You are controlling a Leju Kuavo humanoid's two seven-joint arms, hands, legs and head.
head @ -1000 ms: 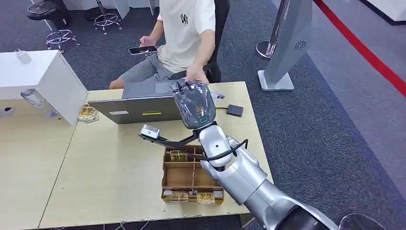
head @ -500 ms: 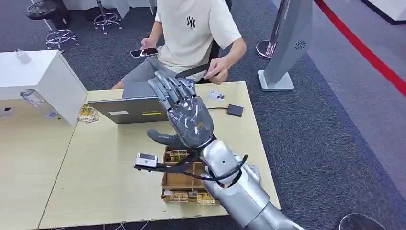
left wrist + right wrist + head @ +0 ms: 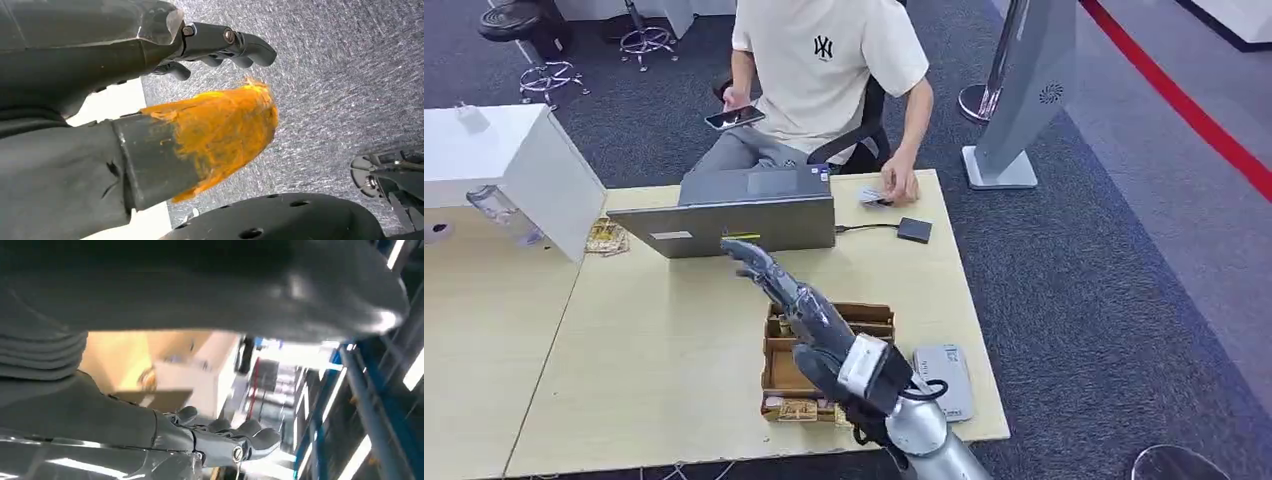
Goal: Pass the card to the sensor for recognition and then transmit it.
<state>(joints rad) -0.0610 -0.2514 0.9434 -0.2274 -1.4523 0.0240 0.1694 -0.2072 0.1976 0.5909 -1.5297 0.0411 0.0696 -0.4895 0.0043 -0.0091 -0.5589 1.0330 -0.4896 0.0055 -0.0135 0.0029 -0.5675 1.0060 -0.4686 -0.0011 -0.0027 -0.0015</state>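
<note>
The small white card [image 3: 873, 196] lies at the desk's [image 3: 654, 340] far edge under a seated person's hand [image 3: 901, 186], well apart from the right robot hand [image 3: 796, 300], which is released, fingers extended over the compartmented brown cardboard tray [image 3: 824, 362] (small yellow-printed packets inside). The left robot hand [image 3: 150, 120] grasps nothing, fingers apart. The person's shirt logo is a black NY emblem.

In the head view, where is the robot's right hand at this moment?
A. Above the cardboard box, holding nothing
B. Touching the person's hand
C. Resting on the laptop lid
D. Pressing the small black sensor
A: the right hand reaches over the compartmented cardboard box, fingers stretched out and empty.
</note>
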